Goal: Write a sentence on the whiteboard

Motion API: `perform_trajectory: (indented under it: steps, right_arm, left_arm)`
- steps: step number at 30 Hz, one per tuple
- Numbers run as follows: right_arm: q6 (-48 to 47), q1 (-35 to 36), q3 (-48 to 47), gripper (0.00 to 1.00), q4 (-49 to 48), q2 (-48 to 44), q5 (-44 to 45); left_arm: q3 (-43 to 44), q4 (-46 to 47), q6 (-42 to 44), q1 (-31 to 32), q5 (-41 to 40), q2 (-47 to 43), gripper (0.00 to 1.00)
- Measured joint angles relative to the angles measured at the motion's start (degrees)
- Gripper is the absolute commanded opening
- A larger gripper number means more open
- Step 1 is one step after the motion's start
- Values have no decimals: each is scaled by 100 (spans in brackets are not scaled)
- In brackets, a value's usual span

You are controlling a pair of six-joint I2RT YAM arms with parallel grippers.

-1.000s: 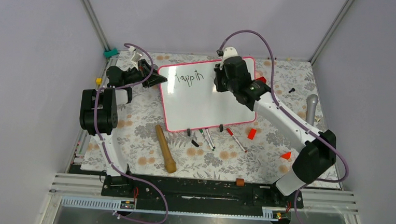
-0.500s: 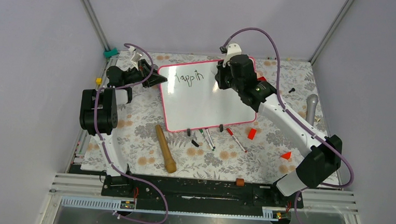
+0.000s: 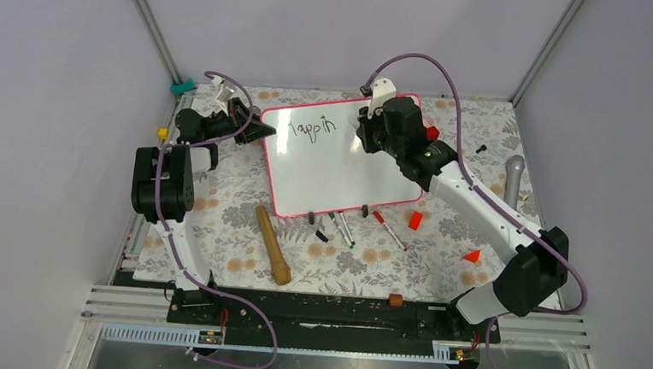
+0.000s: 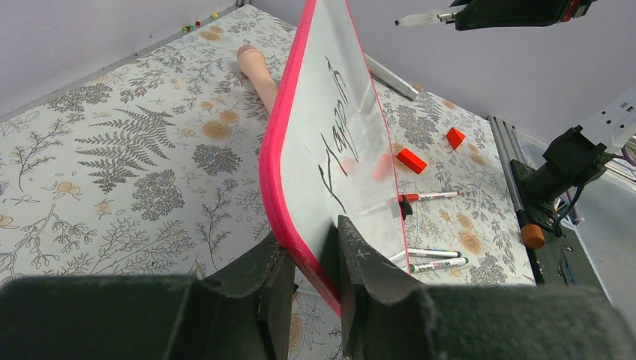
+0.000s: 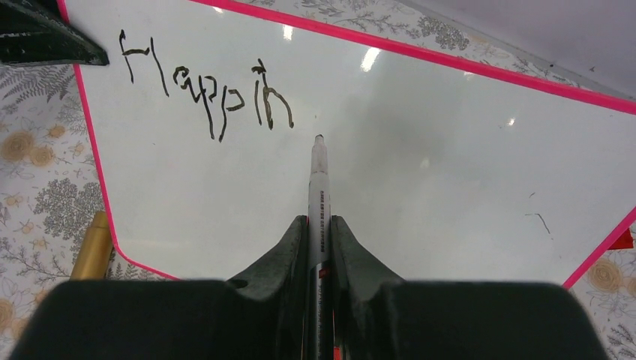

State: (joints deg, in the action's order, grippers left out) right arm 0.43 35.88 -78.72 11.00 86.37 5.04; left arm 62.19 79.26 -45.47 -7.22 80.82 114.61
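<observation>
The whiteboard (image 3: 341, 164) with its pink-red frame lies tilted on the floral table. It also shows in the left wrist view (image 4: 352, 112) and the right wrist view (image 5: 420, 172). The sentence (image 3: 309, 128) reads "Happin" in black, also in the right wrist view (image 5: 206, 86) and the left wrist view (image 4: 337, 142). My left gripper (image 3: 262, 131) (image 4: 311, 259) is shut on the board's left edge. My right gripper (image 3: 367, 136) (image 5: 319, 225) is shut on a white marker (image 5: 319, 187), its tip just right of the last letter and slightly off the board.
A wooden handle (image 3: 273, 244) lies near the front of the board. Several markers (image 3: 342, 228) and a red-capped marker (image 3: 389, 229) lie along the board's near edge by two black clips (image 3: 337, 212). Red blocks (image 3: 415, 220) (image 3: 472, 256) and a grey cylinder (image 3: 513, 177) are at the right.
My right arm has risen and turned a little with the marker. The written letters are the same. The left arm has not moved.
</observation>
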Motion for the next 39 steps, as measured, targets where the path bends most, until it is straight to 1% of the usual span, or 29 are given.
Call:
perform_trajectory:
  steps: [9,19,24,35,39]
  right_arm:
    - [31,-4,68,0,-103,-254,28]
    - [254,-7,-63,0,35,-210,-334]
    - [402,-7,-481,0,223,120,-516]
    - [717,-7,-1333,0,935,844,-144]
    - [745,-7,-1438,0,1073,1043,-142]
  left_arm:
    - [0,0,-2,0,0,0,0]
    - [0,0,0,0,0,0,0]
    - [0,0,-2,0,0,0,0]
    - [0,0,-2,0,0,0,0]
    - [0,0,-2,0,0,0,0]
